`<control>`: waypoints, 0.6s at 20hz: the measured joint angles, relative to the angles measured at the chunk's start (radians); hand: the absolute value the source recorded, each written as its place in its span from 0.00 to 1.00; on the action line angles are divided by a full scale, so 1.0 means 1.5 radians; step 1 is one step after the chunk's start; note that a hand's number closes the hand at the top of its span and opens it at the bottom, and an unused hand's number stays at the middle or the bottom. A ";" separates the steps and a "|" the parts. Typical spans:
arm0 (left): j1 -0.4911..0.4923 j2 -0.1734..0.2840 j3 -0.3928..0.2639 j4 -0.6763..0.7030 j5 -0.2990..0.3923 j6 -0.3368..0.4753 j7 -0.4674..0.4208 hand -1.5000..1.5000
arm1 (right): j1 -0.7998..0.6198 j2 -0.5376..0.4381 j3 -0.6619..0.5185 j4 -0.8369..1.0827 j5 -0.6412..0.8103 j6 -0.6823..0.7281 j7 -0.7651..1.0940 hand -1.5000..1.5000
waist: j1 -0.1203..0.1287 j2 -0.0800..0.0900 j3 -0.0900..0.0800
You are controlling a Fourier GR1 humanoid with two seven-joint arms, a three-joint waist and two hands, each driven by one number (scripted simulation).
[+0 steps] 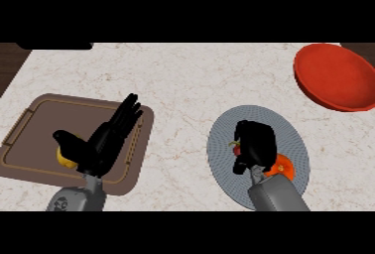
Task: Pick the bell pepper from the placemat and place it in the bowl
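Note:
An orange-red bell pepper lies on the round grey placemat at the lower right. My right hand is on top of it, fingers curled down over the pepper's left part, so most of the pepper is hidden. Only its right side and a bit of green stem show. The red bowl stands at the far right, beyond the placemat and apart from it. My left hand rests open with its fingers up, over the brown tray.
A brown tray sits at the left of the marble counter. A yellow object lies on it, mostly hidden behind my left hand. A dark edge borders the counter at the far left.

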 measured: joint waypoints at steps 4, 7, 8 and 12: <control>0.007 0.002 0.005 -0.008 0.003 -0.007 0.004 0.50 | -0.022 0.009 0.001 0.029 0.019 -0.005 -0.002 1.00 | 0.001 0.000 0.000; 0.014 -0.003 -0.005 -0.009 -0.003 -0.007 -0.001 0.50 | -0.063 0.013 -0.046 0.072 -0.008 0.022 0.017 1.00 | 0.003 0.002 0.000; 0.007 -0.006 -0.006 -0.001 -0.007 -0.007 -0.004 0.50 | -0.083 0.015 -0.067 0.093 -0.026 0.030 0.034 1.00 | 0.005 0.004 0.001; -0.008 -0.010 -0.009 0.004 -0.011 -0.005 -0.004 0.50 | -0.176 0.012 -0.177 0.193 -0.085 0.061 0.084 1.00 | 0.017 0.012 0.003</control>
